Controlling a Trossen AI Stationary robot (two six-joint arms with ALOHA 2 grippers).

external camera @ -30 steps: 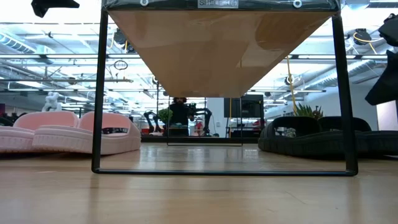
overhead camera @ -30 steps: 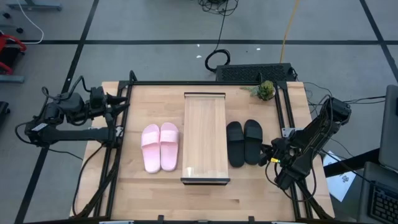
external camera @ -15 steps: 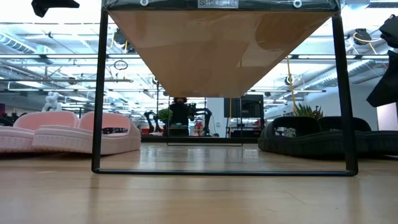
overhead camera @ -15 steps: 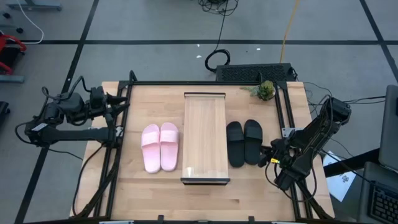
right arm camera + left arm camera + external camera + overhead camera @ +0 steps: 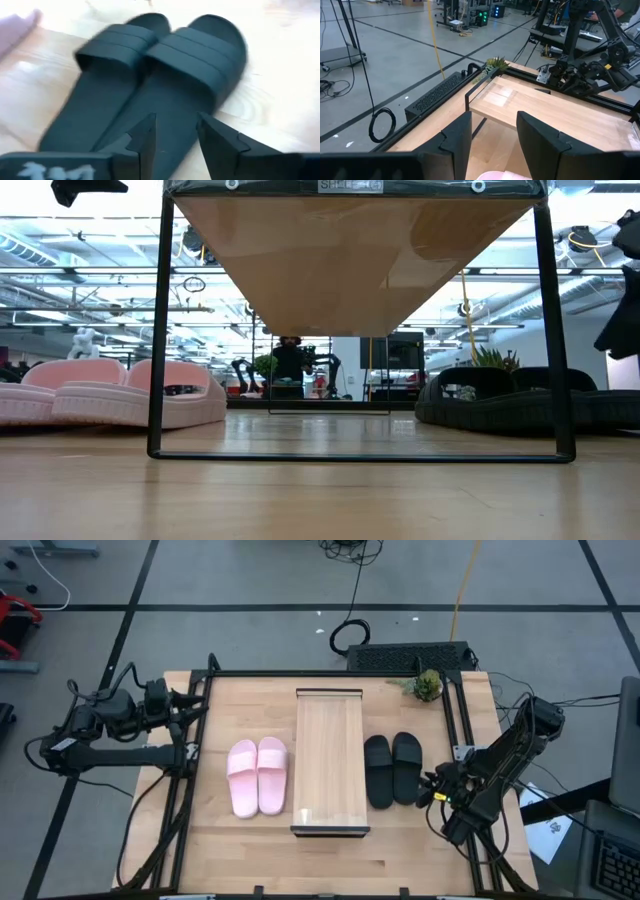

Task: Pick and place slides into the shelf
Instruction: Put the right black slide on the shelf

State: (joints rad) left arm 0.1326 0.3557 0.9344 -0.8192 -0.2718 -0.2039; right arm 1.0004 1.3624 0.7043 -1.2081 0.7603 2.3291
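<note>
Right gripper (image 5: pixel 175 132), fingers parted and empty, sits just beside the black slides (image 5: pixel 392 769), on their side away from the shelf (image 5: pixel 329 760). Slides' long axes parallel the shelf. Left gripper (image 5: pixel 492 137), spread, waits beyond pink slides (image 5: pixel 258 775).

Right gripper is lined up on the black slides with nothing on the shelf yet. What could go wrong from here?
1. The black slides lie touching side by side, so the right gripper, its fingers parted, could catch or drag both.
2. The shelf top is narrow; a slide set off-centre could overhang and tip off.
3. The left gripper waits at the table's left, behind the pink slides.
</note>
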